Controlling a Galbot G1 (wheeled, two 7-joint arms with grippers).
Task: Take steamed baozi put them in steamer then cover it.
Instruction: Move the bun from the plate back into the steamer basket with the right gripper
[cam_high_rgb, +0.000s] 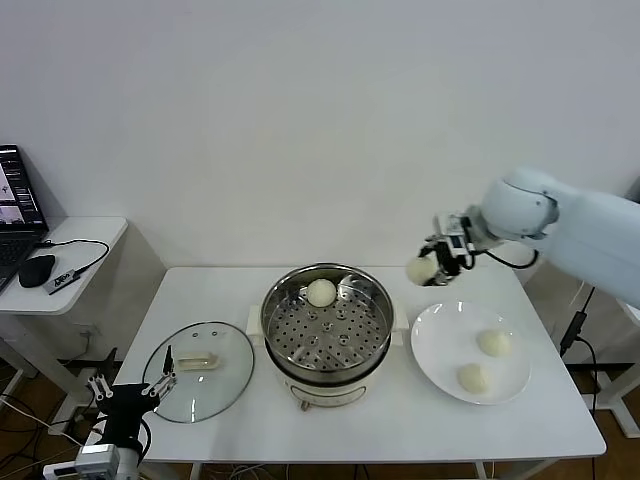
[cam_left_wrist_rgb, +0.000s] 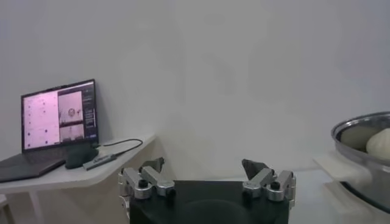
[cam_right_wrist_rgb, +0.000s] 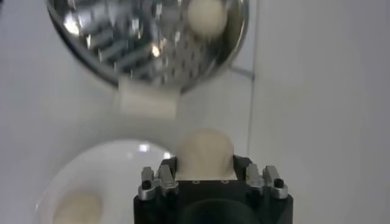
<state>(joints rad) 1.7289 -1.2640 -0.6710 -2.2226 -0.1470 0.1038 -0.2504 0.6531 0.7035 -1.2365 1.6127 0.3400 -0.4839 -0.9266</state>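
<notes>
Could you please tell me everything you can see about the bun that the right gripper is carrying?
The bun is small, round, smooth and off-white, like soft dough. The right gripper is shut on it, holding it in the air above the table, between the steamer and the white plate. Nothing but the gripper touches it. Its underside is hidden.

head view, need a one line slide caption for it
Right gripper carries a baozi above the table toward the steamer, one bun inside, two on the plate.
</notes>
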